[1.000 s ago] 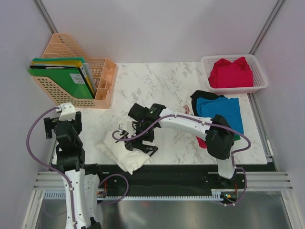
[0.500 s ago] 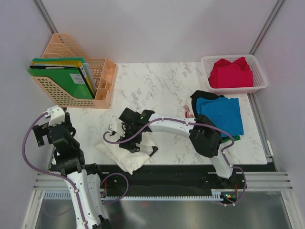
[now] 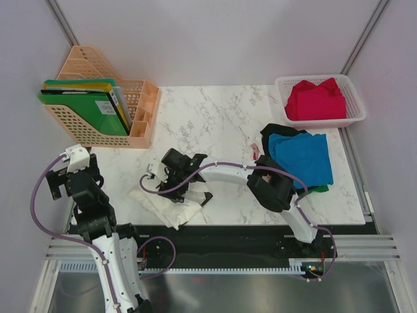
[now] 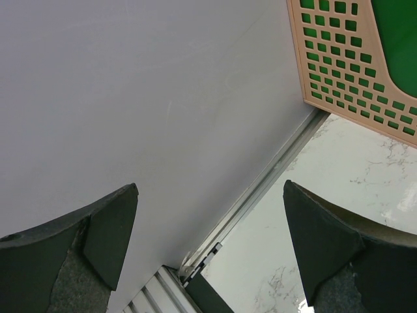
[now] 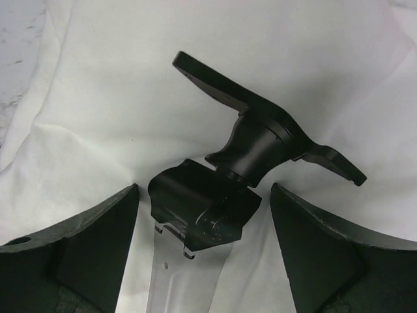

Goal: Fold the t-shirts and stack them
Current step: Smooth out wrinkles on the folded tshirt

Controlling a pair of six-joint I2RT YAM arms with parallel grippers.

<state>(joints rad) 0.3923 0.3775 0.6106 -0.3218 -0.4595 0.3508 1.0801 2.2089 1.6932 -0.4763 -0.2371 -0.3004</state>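
Early stage, by my read. The pale t-shirt (image 3: 166,207) lies bunched lower left-centre of top view, at the tabletop's (image 3: 221,117) near edge, fold not tidy. Right end effector (image 3: 179,190) sits over it, fingers spread, pinching nothing. Left end effector (image 4: 208,195) spread too, empty, by the wall. Blue tee (image 3: 305,156) & black tee (image 3: 277,132) heaped mid-right; red tee (image 3: 316,98) in basket (image 3: 355,119), upper right. No stack yet.
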